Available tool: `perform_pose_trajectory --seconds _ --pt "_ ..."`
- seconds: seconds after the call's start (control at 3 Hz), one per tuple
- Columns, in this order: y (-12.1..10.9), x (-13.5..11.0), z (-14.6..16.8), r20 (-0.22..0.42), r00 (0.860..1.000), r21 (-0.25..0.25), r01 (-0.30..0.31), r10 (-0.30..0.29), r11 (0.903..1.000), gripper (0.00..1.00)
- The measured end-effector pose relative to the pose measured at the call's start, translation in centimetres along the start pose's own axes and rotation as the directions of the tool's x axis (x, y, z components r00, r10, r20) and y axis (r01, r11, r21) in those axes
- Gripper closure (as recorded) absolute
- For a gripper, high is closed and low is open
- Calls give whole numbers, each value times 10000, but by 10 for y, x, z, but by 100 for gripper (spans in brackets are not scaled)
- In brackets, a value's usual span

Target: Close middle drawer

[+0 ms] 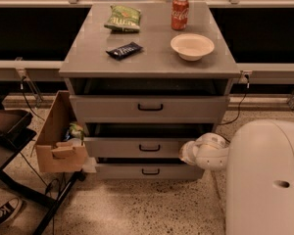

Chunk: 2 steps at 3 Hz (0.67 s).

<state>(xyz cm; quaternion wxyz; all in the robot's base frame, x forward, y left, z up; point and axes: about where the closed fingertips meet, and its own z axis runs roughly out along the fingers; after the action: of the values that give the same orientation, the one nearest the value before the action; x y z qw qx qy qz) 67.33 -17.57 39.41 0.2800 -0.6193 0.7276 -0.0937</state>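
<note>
The middle drawer is the grey front with a small black bar handle, second of three in the grey cabinet. It stands out a little from the cabinet, with a dark gap above it. My gripper is at the right end of that drawer front, at the tip of my white arm, and seems to rest against it. The top drawer and the bottom drawer sit above and below it.
On the cabinet top are a green chip bag, a dark snack bar, a red soda can and a white bowl. A cardboard box stands at the cabinet's left. A black cart stands further left. My white body fills the lower right.
</note>
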Motion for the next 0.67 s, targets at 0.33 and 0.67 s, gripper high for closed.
perform_pose_trajectory --seconds 0.33,0.67 --pt "0 0 0 0 10000 0 0 0 10000 28" --pt "0 0 0 0 10000 0 0 0 10000 6"
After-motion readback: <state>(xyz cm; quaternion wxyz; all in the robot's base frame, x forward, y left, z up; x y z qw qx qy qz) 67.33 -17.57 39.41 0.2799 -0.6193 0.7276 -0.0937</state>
